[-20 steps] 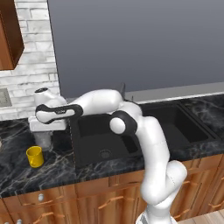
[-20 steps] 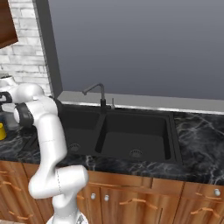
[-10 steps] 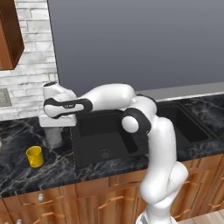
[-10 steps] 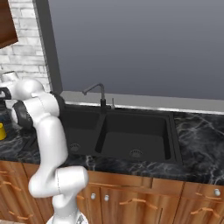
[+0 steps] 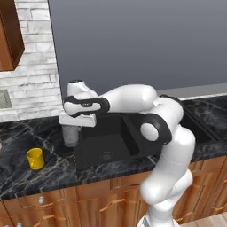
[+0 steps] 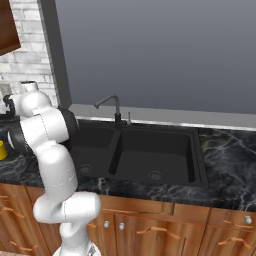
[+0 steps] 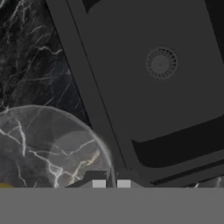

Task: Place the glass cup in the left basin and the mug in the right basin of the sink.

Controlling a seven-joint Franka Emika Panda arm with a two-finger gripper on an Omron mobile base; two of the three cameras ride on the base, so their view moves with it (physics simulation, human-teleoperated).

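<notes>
The glass cup [image 5: 70, 135] is clear and greyish, and hangs upright over the black counter just left of the sink [image 5: 88, 163]. My gripper [image 5: 73, 127] is shut on its rim from above. In the hand view the gripper [image 7: 111, 184] pinches the rim of the glass cup [image 7: 48, 148], with the left basin [image 7: 131, 92] and its round drain beyond. The yellow mug [image 5: 35, 158] stands on the counter to the cup's front left. The left basin [image 6: 92, 150] and the right basin [image 6: 155, 155] lie side by side, split by a black divider.
A dark thin faucet [image 6: 114, 106] rises behind the divider. A white brick wall and a wooden cabinet [image 5: 9, 35] stand at the far left. Black marbled counter [image 6: 227, 160] runs right of the sink. Wooden drawers line the front.
The arm has swung to the right with the glass cup in its grip, from over the counter near the mug to the sink's left rim. The mug has stayed put.
</notes>
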